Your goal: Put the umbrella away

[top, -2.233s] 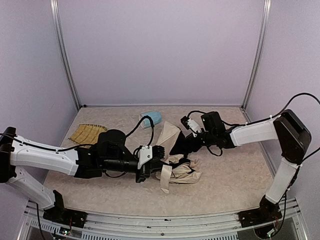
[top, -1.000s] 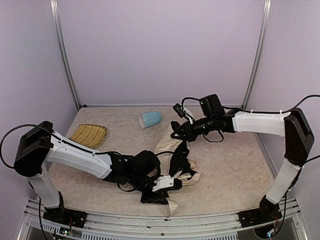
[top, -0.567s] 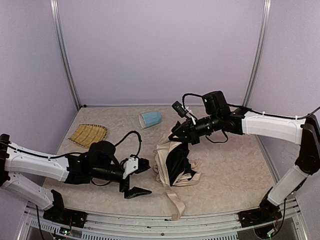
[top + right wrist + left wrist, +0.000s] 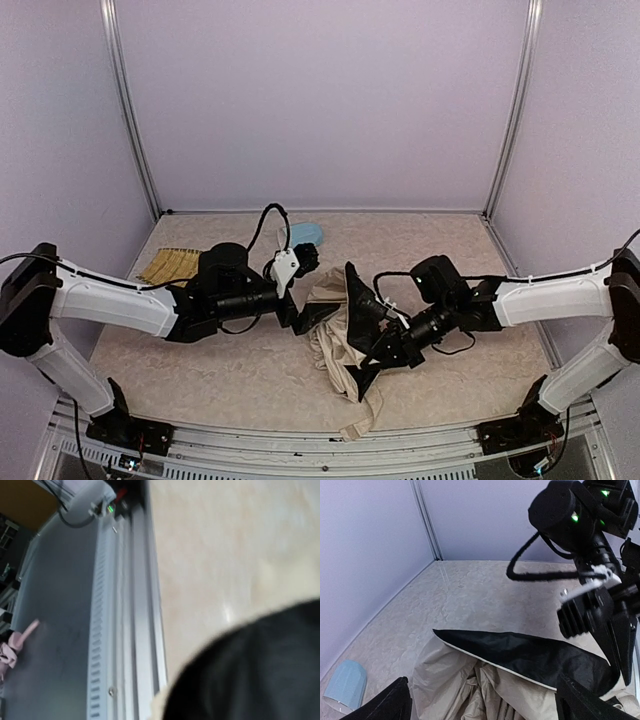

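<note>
The umbrella [image 4: 335,322] lies as a crumpled cream-and-black heap a little toward 6 o'clock from the middle of the worktop [image 4: 470,250]. Its strap [image 4: 365,415] trails down to the front rail [image 4: 300,440], so there is little margin on that edge. The widest bare stretch runs from 12 round to 3 o'clock, and there is a smaller patch at 7 to 8 o'clock. A light-blue mug [image 4: 305,234] sits near 11 o'clock, close behind the left arm's wrist, and a woven straw tray [image 4: 168,265] lies at 9 to 10 o'clock by the left wall.

The left end effector [image 4: 312,290] is spread wide and holds nothing. Its fingers [image 4: 385,705] straddle the heap's 10 o'clock side. The right end effector [image 4: 365,375] is closed. From the blurred wrist view it seems to pinch the black lining at the heap's 5 o'clock edge.

Moments ago the left end effector hung open at 7 o'clock near the rail, and before that it gripped the strap. It has since swung up beside the fabric. The right arm, which held the lining high toward 1 o'clock, has moved toward the front.
</note>
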You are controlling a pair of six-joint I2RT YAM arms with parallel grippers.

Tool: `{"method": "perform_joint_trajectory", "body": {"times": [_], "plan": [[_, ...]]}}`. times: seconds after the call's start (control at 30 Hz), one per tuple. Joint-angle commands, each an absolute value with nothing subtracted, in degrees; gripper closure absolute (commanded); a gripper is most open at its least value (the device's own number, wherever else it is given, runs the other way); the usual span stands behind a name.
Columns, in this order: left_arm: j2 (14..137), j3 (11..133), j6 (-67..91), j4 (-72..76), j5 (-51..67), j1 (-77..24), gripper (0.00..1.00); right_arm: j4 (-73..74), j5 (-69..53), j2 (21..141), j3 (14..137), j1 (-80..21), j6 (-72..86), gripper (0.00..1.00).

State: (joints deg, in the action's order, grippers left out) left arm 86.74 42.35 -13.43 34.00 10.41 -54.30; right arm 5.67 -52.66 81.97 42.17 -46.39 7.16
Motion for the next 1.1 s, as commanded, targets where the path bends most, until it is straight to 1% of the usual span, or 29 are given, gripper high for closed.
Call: {"method": "perform_joint_trajectory", "body": {"times": [0.0, 0.07, 0.13, 0.27, 0.33, 0.4, 0.43, 0.6, 0.63, 0.73, 0.8, 0.9, 0.97, 1.07], "plan": [[93.05, 47.78, -12.18, 36.49, 4.93, -55.29, 0.04, -1.92, -51.24, 85.15, 37.34, -46.84, 10.98, 1.00], [96.44, 50.97, -12.56, 36.05, -2.53, -56.79, 0.05, -3.56, -49.37, 87.48, 36.43, -46.83, 11.26, 1.00], [99.38, 53.80, -13.24, 34.56, -7.07, -57.81, 0.07, -5.26, -49.35, 89.82, 35.90, -46.85, 11.65, 1.00], [101.62, 54.96, -13.19, 35.28, -6.66, -58.27, 0.09, -8.08, -49.93, 92.59, 34.54, -46.81, 12.00, 1.00], [101.12, 54.11, -12.14, 36.61, -4.63, -58.12, 0.09, -5.90, -49.13, 93.11, 35.06, -46.83, 10.94, 0.99], [100.43, 53.38, -11.41, 37.67, -2.29, -58.01, 0.09, -3.21, -48.04, 92.08, 36.28, -46.84, 9.73, 0.93], [100.13, 53.28, -11.38, 37.86, -1.55, -58.05, 0.10, -2.19, -47.61, 91.00, 36.87, -46.82, 9.27, 0.87], [99.82, 55.63, -10.39, 32.84, -2.77, -58.09, 0.20, 4.75, -45.04, 82.50, 41.28, -46.81, 5.30, 0.60], [99.45, 56.38, -9.54, 30.79, -3.43, -58.05, 0.20, 6.15, -44.80, 80.47, 42.07, -46.84, 4.63, 0.57], [96.65, 56.22, -7.54, 27.40, -4.10, -57.96, 0.19, 7.88, -45.17, 74.55, 43.04, -46.59, 3.96, 0.44], [93.89, 54.50, -6.53, 28.21, -3.50, -57.84, 0.16, 9.16, -44.48, 72.30, 43.54, -46.22, 3.43, 0.39], [90.68, 53.17, -4.26, 27.72, -2.47, -57.29, 0.12, 10.77, -40.30, 71.29, 44.86, -44.74, 3.31, 0.38], [91.10, 56.12, -1.22, 22.48, -2.90, -56.56, 0.11, 10.35, -35.38, 72.10, 45.85, -42.64, 5.67, 0.39], [94.47, 63.13, 4.72, 11.31, -4.64, -55.34, 0.12, 6.77, -34.13, 74.24, 46.28, -38.24, 10.18, 0.49]]}}
